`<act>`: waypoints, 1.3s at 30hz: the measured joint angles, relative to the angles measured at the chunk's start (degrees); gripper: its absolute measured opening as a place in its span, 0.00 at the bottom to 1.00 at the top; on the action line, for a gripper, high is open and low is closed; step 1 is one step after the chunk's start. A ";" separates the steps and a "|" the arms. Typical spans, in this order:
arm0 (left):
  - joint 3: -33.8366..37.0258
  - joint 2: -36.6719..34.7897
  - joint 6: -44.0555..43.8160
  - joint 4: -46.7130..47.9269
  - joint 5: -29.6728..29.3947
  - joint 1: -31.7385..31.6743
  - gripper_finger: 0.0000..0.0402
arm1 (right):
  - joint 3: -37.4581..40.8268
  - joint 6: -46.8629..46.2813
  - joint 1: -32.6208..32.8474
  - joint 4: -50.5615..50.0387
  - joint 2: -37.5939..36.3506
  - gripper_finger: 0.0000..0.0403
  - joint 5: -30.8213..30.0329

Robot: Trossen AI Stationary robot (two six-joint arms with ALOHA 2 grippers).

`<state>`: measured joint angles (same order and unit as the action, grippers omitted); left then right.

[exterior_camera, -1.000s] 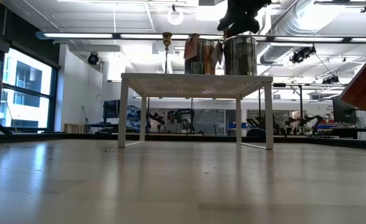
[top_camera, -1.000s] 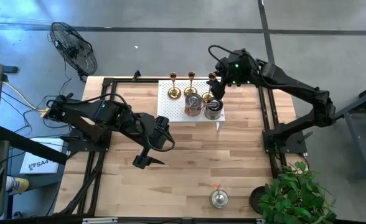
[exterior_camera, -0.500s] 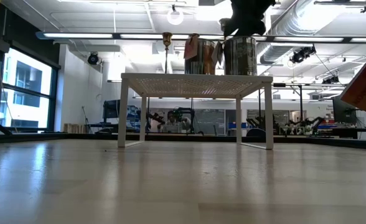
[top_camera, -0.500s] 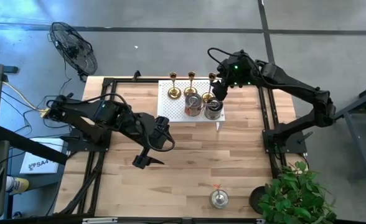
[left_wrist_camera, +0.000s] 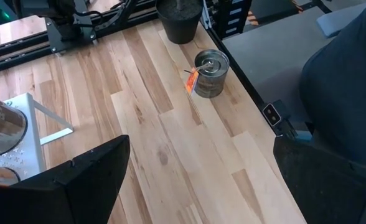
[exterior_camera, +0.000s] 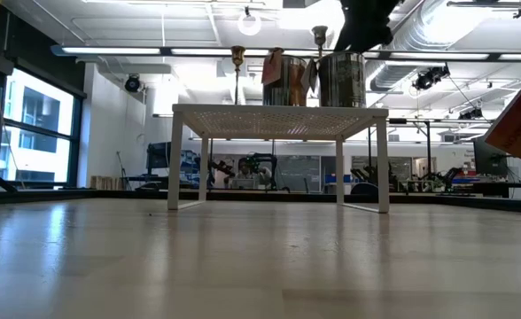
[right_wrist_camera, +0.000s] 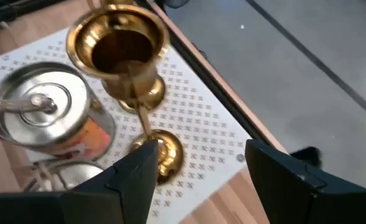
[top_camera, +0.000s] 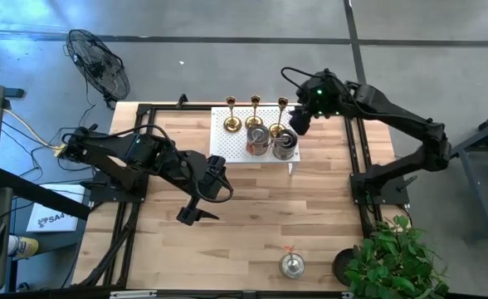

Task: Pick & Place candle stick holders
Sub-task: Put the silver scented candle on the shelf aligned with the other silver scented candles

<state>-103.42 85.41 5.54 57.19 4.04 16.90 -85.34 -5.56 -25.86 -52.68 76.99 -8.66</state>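
Note:
Three gold candle stick holders [top_camera: 231, 123] [top_camera: 254, 121] [top_camera: 282, 105] stand by their round bases along the far side of the white perforated rack [top_camera: 236, 154]. Two squat silvery holders [top_camera: 259, 141] [top_camera: 285, 146] stand on the rack's near side. A third silvery one [top_camera: 291, 264] with an orange tag stands on the table near its front edge and also shows in the left wrist view [left_wrist_camera: 209, 73]. My right gripper [top_camera: 300, 122] is open just right of the rightmost gold holder [right_wrist_camera: 121, 43]; that holder stands in front of the fingers [right_wrist_camera: 136, 177]. My left gripper [top_camera: 196, 213] is open and empty over the table's middle left.
The rack stands on four legs above the table [exterior_camera: 278, 113]. A black pot [top_camera: 344, 264] and a green plant [top_camera: 393, 257] sit at the near right corner. A fan [top_camera: 99, 62] stands beyond the far left corner. Bare wood lies between the rack and the front edge.
My right gripper has drawn back toward the table's right edge, away from the rightmost gold holder. The holder stays upright on the rack and now shows free of the gripper in the low view.

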 joint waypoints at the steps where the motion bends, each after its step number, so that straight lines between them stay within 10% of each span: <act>1: 0.00 0.00 0.00 0.00 -0.06 0.00 0.97 | 0.00 -0.02 0.22 -0.33 -0.63 0.58 -0.27; 21: 0.00 -0.02 -5.92 3.32 -9.17 -0.02 0.97 | -0.11 -12.67 21.96 -8.70 -15.45 0.58 4.28; 30: 0.00 -0.02 -9.05 2.69 -9.14 0.00 0.97 | -0.11 -16.96 35.16 -9.87 -12.33 0.59 -5.51; 39: 0.06 2.00 -13.01 2.85 -8.85 0.49 0.97 | -0.11 -18.72 42.76 -9.07 -3.55 0.73 -2.75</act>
<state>-103.35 87.41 -7.47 60.04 -4.82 17.39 -85.45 -24.29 16.91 -61.75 73.43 -11.41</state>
